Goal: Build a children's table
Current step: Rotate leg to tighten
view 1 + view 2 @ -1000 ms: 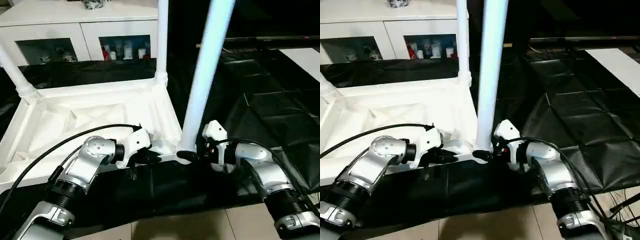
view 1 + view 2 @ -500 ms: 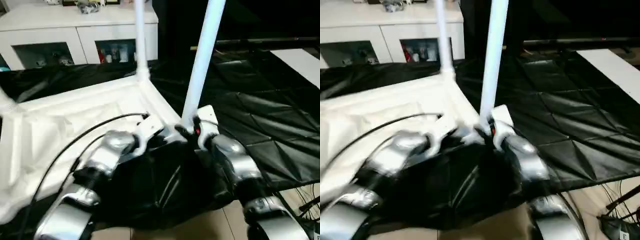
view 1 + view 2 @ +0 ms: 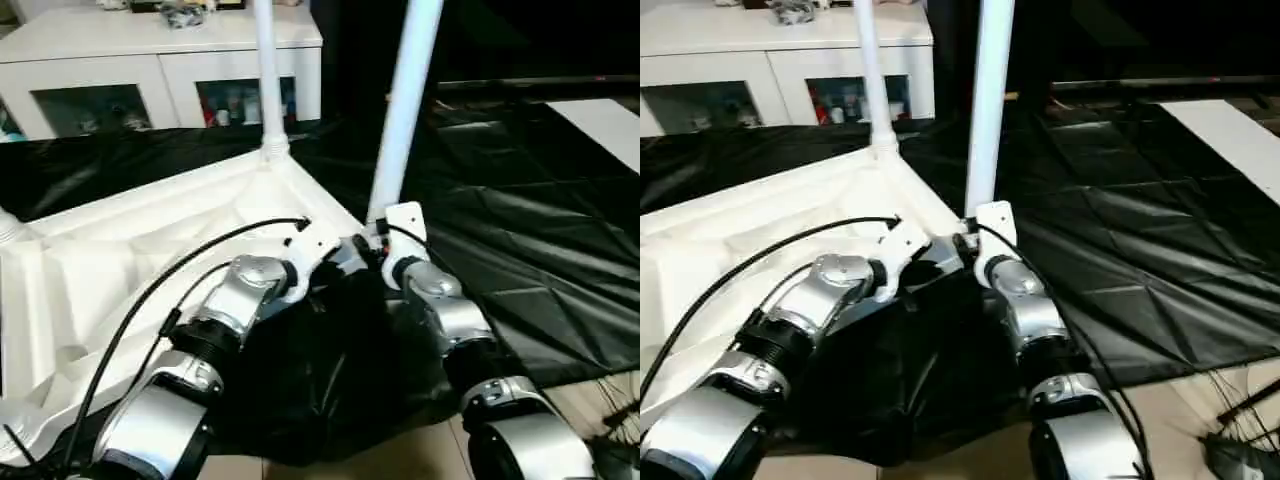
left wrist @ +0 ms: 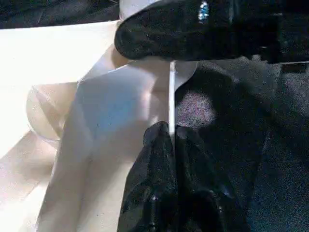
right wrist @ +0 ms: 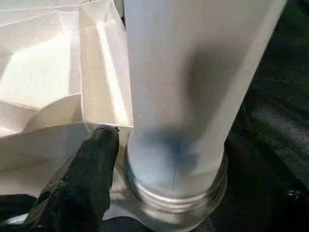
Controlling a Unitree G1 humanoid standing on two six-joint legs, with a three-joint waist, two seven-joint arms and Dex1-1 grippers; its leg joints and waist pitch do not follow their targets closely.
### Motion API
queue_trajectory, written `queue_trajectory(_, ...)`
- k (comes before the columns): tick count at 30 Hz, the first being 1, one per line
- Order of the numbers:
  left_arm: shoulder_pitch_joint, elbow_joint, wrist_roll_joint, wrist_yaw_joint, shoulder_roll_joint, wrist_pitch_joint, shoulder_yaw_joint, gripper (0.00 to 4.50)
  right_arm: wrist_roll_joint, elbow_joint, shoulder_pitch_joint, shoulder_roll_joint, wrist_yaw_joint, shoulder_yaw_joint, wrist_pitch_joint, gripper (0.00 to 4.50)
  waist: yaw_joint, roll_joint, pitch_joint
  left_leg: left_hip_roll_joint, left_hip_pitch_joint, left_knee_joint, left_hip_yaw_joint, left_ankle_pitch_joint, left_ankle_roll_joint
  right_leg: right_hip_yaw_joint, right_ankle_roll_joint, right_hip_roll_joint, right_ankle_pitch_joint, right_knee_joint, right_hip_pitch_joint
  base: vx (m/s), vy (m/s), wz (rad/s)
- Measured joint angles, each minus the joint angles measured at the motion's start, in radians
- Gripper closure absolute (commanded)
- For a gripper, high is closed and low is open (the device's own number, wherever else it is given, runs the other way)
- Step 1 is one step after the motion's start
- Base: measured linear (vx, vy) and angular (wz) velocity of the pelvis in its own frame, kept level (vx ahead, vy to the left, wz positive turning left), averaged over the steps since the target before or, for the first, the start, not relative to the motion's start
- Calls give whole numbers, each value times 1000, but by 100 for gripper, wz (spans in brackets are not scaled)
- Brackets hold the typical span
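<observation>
The children's table lies upside down on black cloth, its white ribbed top (image 3: 120, 260) facing up. One leg (image 3: 266, 80) stands in the far right corner socket, and another leg (image 3: 400, 120) stands in the near right socket. My left gripper (image 3: 338, 257) is at that near corner, shut on the thin white rim (image 4: 171, 92) of the top. My right gripper (image 3: 375, 240) stands open around the base of the near leg (image 5: 193, 96). Its visible finger (image 5: 87, 179) sits just off the leg's collar.
The foot of a third leg (image 3: 8, 228) shows at the far left edge. A white cabinet with glass doors (image 3: 160, 70) stands behind the work. Creased black cloth (image 3: 520, 230) spreads to the right, with a white panel (image 3: 605, 120) on it. Tiled floor (image 3: 400, 460) lies in front.
The table has turned, and its near right corner has moved away from me. Both grippers stay at the near right corner. The right gripper's fingers look a little wider about the leg.
</observation>
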Motion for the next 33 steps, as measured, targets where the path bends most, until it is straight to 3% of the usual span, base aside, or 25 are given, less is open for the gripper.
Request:
queue_trajectory(7, 28, -46, 2, -44, 33, -14, -9, 450, -2, -62, 38, -85, 165, 52, -5, 18, 0, 0, 0, 0, -1, -2, 0, 0, 0, 0, 0, 0, 0, 0, -2, 0, 0, 0)
queue_trajectory(13, 91, -127, -7, -168, 113, -80, -19, 450, 47, -244, 131, -265, 536, 111, -24, 18, 4, 1, 0, 1, -1, -10, 0, 1, 1, -2, 0, 1, 0, 0, -4, 0, 0, 0)
queue_trajectory(18, 182, -254, -51, -335, 193, -121, -31, 450, 85, -286, 159, -344, 682, 117, -50, 18, 10, 3, 0, 2, -2, -11, 0, 1, 2, -2, -1, 2, -2, 0, -5, 0, 0, 0)
queue_trajectory(25, 220, -320, -65, -419, 226, -114, -44, 450, 110, -353, 195, -409, 819, 138, -37, 18, 28, 2, 0, 1, -2, -10, 1, 1, 2, -2, -1, 1, -2, 0, -5, 0, 0, 0)
queue_trajectory(33, 244, -363, -80, -451, 241, -91, -42, 450, 112, -355, 213, -424, 883, 160, -27, 18, 27, 2, 1, 1, -2, -10, 1, 1, 2, -2, -1, 1, -2, 1, -5, 0, 0, 0)
